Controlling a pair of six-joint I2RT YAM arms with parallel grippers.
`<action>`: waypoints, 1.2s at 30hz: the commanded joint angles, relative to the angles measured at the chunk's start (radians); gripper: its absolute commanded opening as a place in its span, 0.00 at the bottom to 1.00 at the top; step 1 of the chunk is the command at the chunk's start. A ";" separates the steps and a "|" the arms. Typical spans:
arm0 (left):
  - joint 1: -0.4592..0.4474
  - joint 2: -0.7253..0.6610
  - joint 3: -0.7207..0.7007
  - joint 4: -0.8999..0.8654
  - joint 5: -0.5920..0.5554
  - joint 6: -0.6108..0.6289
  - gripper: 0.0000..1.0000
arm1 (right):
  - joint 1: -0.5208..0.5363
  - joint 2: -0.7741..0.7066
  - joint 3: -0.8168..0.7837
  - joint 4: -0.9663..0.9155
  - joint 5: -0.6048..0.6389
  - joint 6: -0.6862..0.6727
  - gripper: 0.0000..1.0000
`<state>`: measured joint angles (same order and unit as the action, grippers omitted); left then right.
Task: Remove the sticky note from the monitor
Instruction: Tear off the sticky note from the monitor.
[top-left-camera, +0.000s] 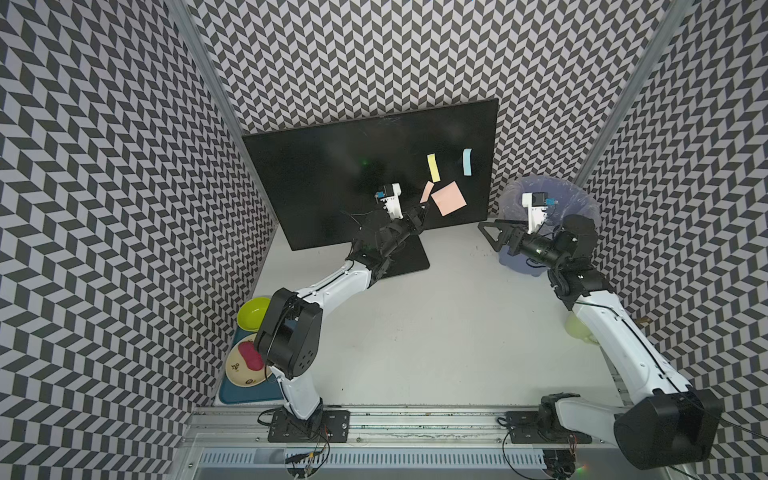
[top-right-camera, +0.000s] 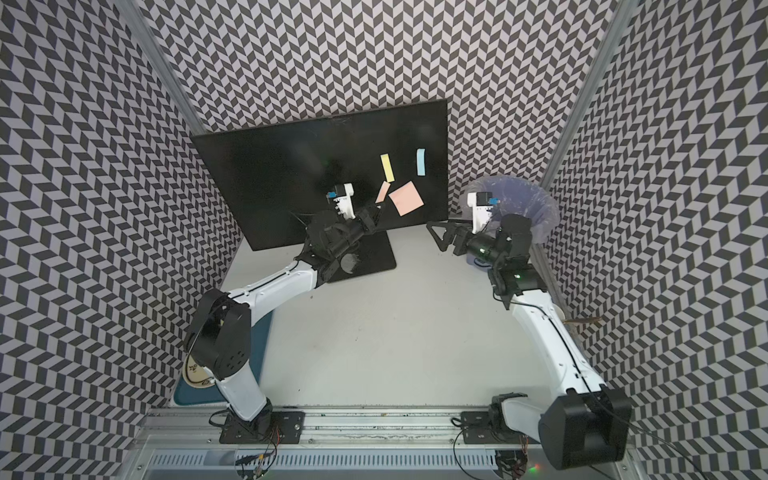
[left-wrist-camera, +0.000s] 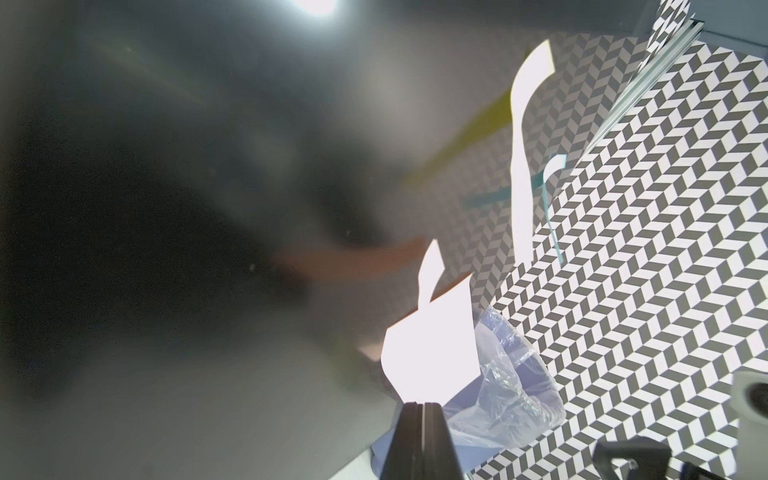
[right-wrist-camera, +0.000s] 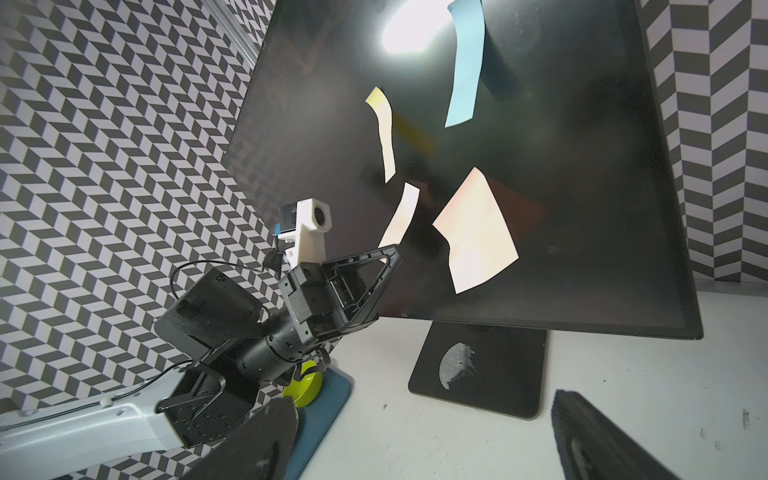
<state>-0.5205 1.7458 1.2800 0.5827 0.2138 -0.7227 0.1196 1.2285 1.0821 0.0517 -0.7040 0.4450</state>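
Pinching lower edge of narrow pink sticky note (top-left-camera: 427, 192) on monitor (top-left-camera: 332, 187), left fingers (left-wrist-camera: 409, 440) clamped | right fingers (right-wrist-camera: 266, 444) apart by monitor's corner | bare worktop (top-left-camera: 436, 332) out front

Whole booth is wrapped in the same black-and-white chevron print, back wall (top-left-camera: 374, 54) and both side walls (top-left-camera: 104, 187) alike, and it's pretty dizzying to look at. Bare aluminium posts (top-left-camera: 203, 62) run up the two back corners where the panels meet. The table (top-left-camera: 436, 332) is plain white, a bit scuffed, with small dark specks here and there. Along its near edge sits an aluminium rail (top-left-camera: 415, 419), and just below that a slotted white strip (top-left-camera: 395, 459). Lighting is bright and even.
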 joint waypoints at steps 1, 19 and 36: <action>-0.011 -0.089 -0.088 0.072 0.028 0.003 0.00 | 0.018 -0.023 -0.035 0.117 -0.052 0.059 0.99; -0.099 -0.243 -0.319 0.330 0.157 -0.251 0.00 | 0.225 0.131 -0.049 0.566 -0.186 0.383 0.69; -0.164 -0.297 -0.341 0.273 0.170 -0.195 0.00 | 0.229 0.216 -0.026 0.749 -0.230 0.540 0.37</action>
<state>-0.6708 1.4765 0.9493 0.8551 0.3721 -0.9512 0.3439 1.4395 1.0245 0.7116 -0.9161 0.9524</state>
